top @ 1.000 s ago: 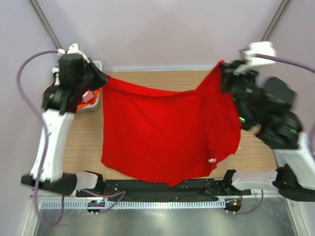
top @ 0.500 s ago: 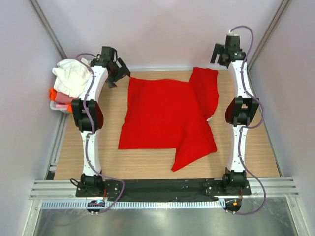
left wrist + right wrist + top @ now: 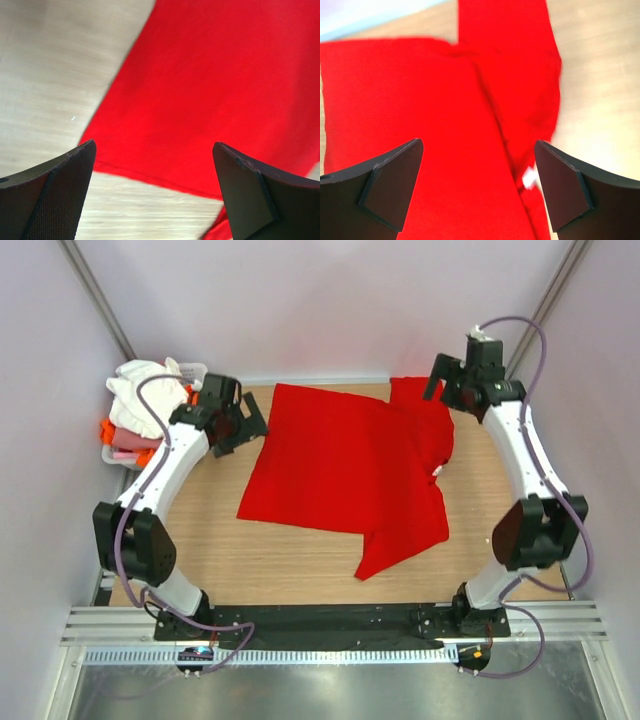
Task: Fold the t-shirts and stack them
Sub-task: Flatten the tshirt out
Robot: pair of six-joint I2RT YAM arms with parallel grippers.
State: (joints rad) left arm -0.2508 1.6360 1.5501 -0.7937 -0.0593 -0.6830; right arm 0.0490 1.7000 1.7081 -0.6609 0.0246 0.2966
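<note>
Your jaws stand wide apart, holding nothing: left gripper [image 3: 248, 426] above the left edge of the red t-shirt [image 3: 345, 470], right gripper [image 3: 438, 382] by its far-right sleeve. The shirt lies spread on the tabletop [image 3: 200, 540] toward the far edge

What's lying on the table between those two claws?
The red t-shirt, spread out on the wooden table, fills the stretch between the left gripper and right gripper; the top view shows it.

One red t-shirt [image 3: 340, 475], one basket [image 3: 196, 370], two arms [image 3: 165, 465] [image 3: 525, 450]
</note>
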